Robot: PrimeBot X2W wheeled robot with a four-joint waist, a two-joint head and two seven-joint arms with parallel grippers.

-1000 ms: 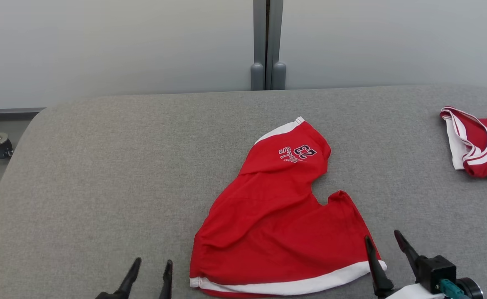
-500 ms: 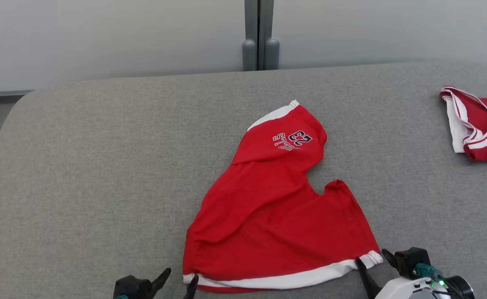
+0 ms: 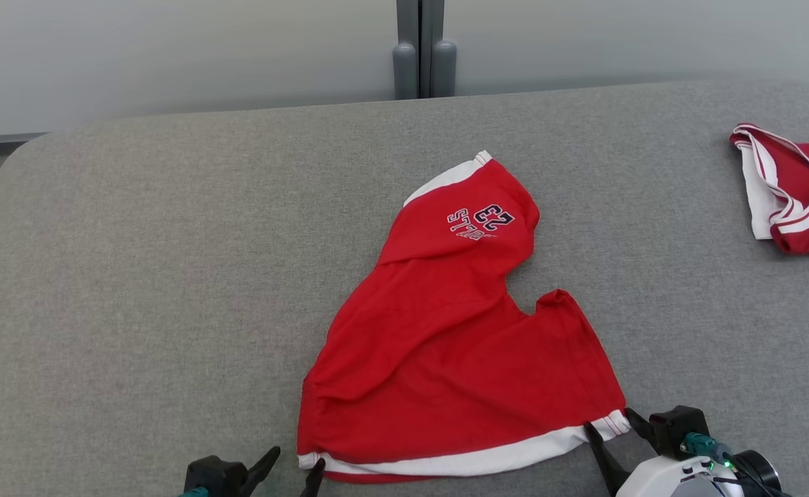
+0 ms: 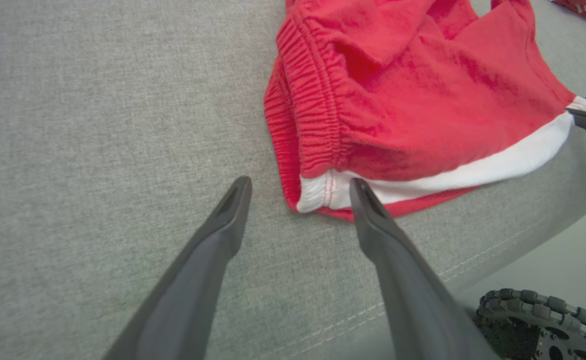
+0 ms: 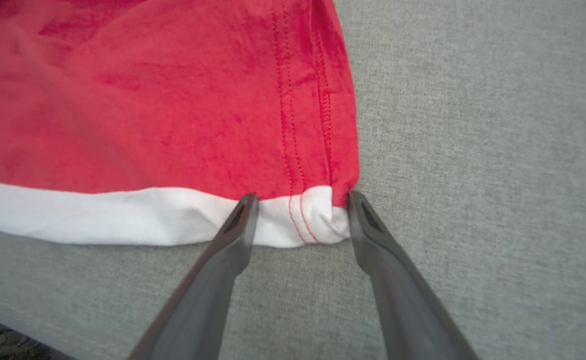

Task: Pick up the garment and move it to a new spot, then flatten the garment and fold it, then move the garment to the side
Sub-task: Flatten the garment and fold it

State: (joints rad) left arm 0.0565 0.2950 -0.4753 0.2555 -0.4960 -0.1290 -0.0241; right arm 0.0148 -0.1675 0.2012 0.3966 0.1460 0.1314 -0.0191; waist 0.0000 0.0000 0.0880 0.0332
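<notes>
Fingers [image 3: 601, 457] flank garment's [image 3: 460, 345] near corners, arms cut off below

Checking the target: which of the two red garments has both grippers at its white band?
The red shorts printed 23, in the middle: left gripper and right gripper straddle its white-band corners. The striped red garment lies apart at the far right.

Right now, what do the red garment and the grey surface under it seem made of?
Red garment: soft matte knit, likely cotton or a blend; it creases loosely, with stitched seams and a gathered elastic waistband. Grey surface: matte heathered woven upholstery, probably padded; fine weave and a stitched edge seam show in the left wrist view.
</notes>
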